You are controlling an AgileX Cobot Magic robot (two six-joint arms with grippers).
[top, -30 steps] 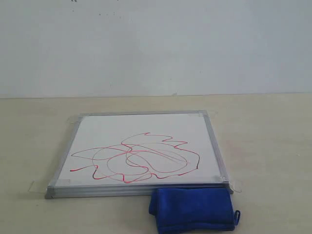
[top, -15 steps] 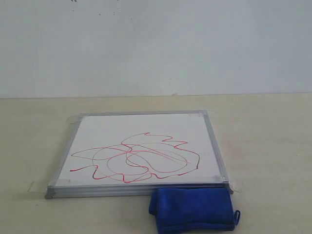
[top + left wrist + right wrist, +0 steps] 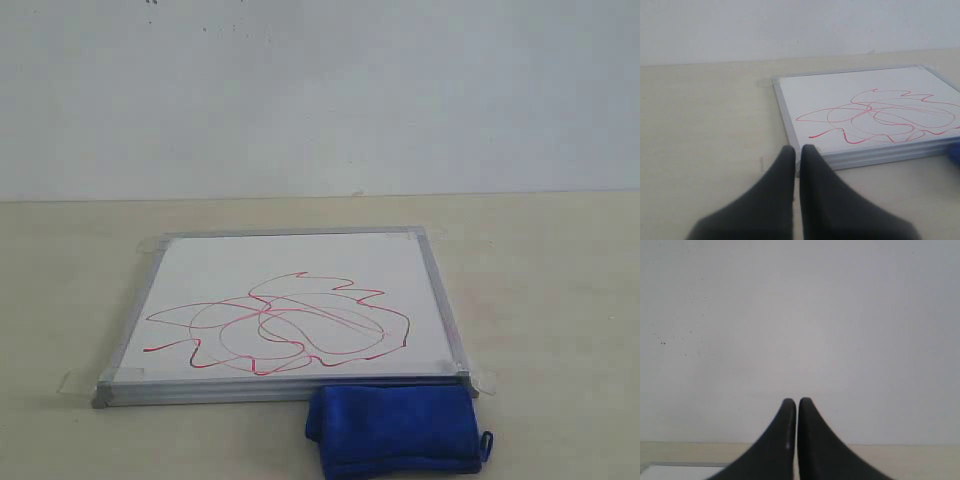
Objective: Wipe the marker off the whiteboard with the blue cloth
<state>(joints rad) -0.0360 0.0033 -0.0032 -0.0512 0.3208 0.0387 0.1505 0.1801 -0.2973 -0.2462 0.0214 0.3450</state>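
Note:
The whiteboard (image 3: 290, 265) lies flat on the beige table, its silver frame taped at the corners. Red looping marker lines (image 3: 280, 325) cover its near half. The folded blue cloth (image 3: 395, 428) rests on the table against the board's near edge, toward the right. Neither gripper shows in the exterior view. In the left wrist view my left gripper (image 3: 797, 148) is shut and empty, just short of the whiteboard (image 3: 840, 95) corner, with the marker (image 3: 880, 115) lines beyond and a sliver of the blue cloth (image 3: 955, 152). My right gripper (image 3: 797, 401) is shut, empty, facing the wall.
The beige table (image 3: 540, 270) spreads around the board on all sides. A plain pale wall (image 3: 320, 90) stands behind it. In the right wrist view a corner of the whiteboard (image 3: 675, 471) shows low down.

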